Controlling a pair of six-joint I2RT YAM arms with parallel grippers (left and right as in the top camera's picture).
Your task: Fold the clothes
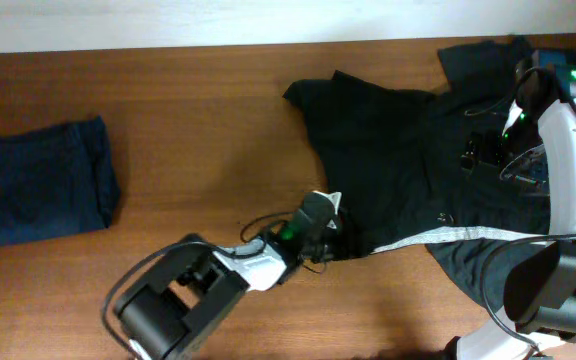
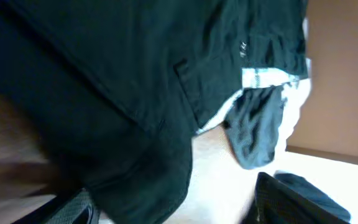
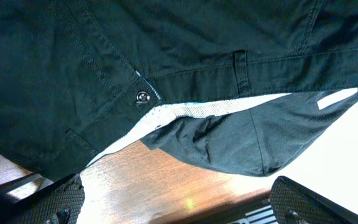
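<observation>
1. Nearest us, the left pincer [image 1: 318,214] hangs released at the near edge of the black trousers [image 1: 398,140], which lie spread on the worktop [image 1: 208,110].
2. The cloth looks soft, light and limp. We judge the stiffer waistband [image 3: 241,65] the best hold.
3. The right pincer [image 3: 176,190] gapes, released, over that waistband.
4. Well apart at the left, a navy garment [image 1: 43,180] lies folded.

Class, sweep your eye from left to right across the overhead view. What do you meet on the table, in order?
folded navy garment → left arm → spread black garment → right arm
</observation>
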